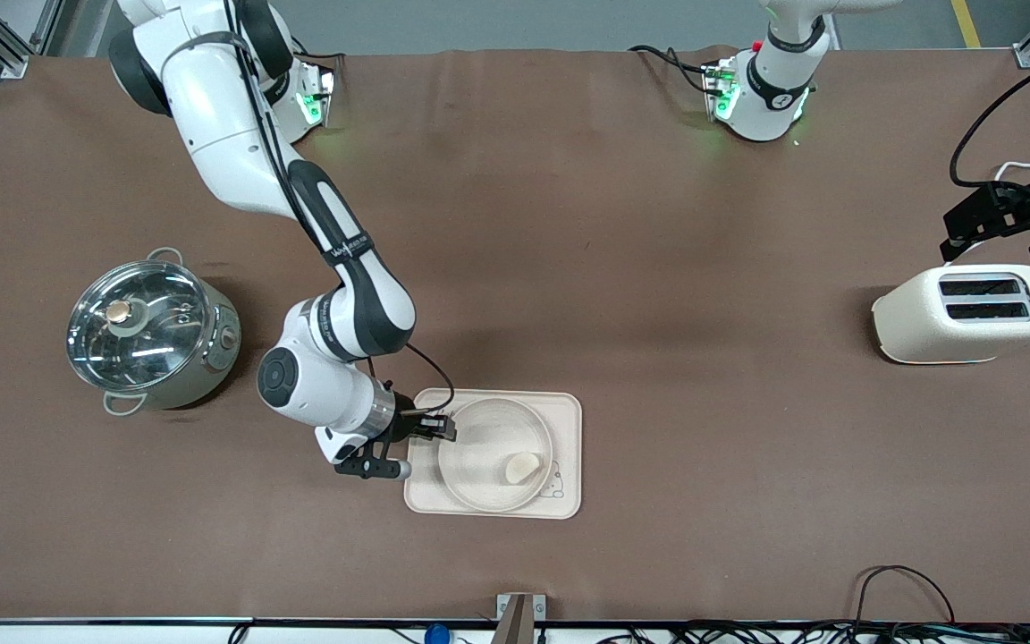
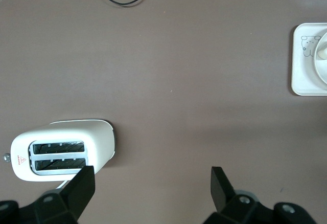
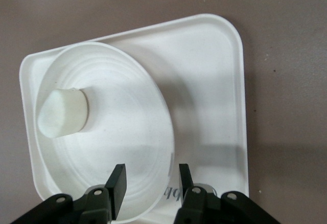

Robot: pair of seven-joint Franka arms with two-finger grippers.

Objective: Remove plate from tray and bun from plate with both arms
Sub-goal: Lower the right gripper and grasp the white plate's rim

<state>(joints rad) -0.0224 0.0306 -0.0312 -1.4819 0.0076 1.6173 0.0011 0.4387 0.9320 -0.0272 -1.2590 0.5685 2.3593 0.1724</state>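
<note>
The round cream plate (image 1: 479, 452) rests on the rectangular tray (image 1: 569, 429), with the pale bun (image 1: 521, 466) lying in it. My right gripper (image 1: 442, 429) is at the plate's rim on the side toward the right arm's end of the table. In the right wrist view its open fingers (image 3: 116, 183) straddle the rim of the plate (image 3: 117, 137) without closing on it. The bun (image 3: 64, 112) and the tray (image 3: 214, 81) show there too. My left gripper (image 1: 1002, 219) hangs open and empty above the table next to the toaster, and it also shows in the left wrist view (image 2: 152, 183).
A cream toaster (image 1: 971, 313) stands at the left arm's end of the table and also shows in the left wrist view (image 2: 61, 150). A steel pot with a glass lid (image 1: 148, 331) stands at the right arm's end. Cables (image 1: 899, 581) lie along the table's front edge.
</note>
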